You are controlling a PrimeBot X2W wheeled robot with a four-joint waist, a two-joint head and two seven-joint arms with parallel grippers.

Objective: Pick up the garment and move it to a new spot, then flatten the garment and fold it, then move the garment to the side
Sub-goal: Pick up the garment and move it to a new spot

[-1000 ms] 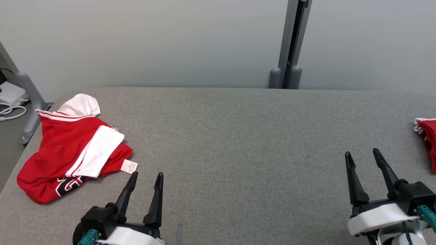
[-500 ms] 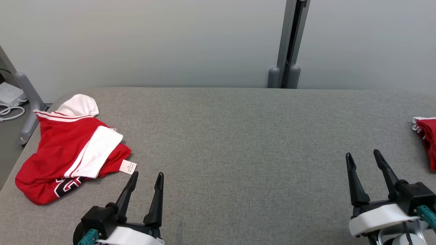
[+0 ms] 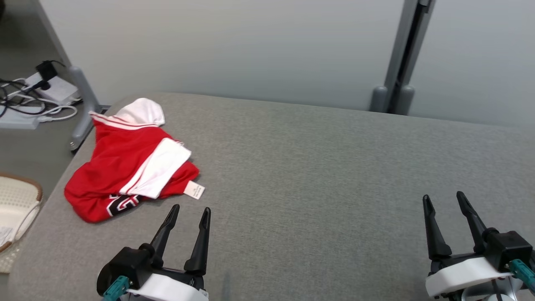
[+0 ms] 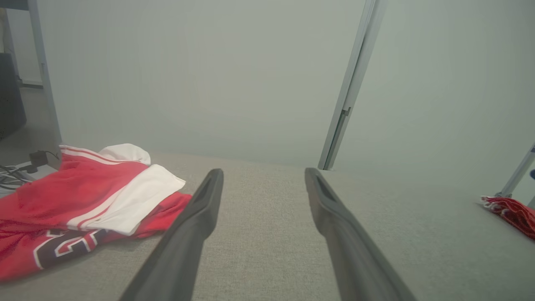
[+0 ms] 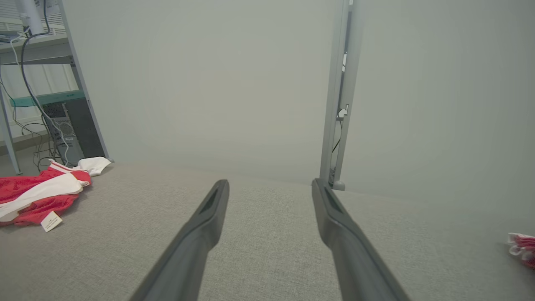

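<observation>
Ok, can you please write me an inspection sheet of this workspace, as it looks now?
Surface: grey fabric table.
Job's things: red and white garment, crumpled near the table's left edge, label showing.
Clutter: another red cloth at the table's right side; pale basket on the floor, left.
Grippers: left gripper and right gripper low over the table, jaws open, holding nothing.
Cables: black and white cables on the floor, far left.
Surroundings: pale wall and grey post behind the table.

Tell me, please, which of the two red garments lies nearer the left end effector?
The red-and-white garment with the white tag, just beyond the left end effector; the other red bundle lies far right.
</observation>
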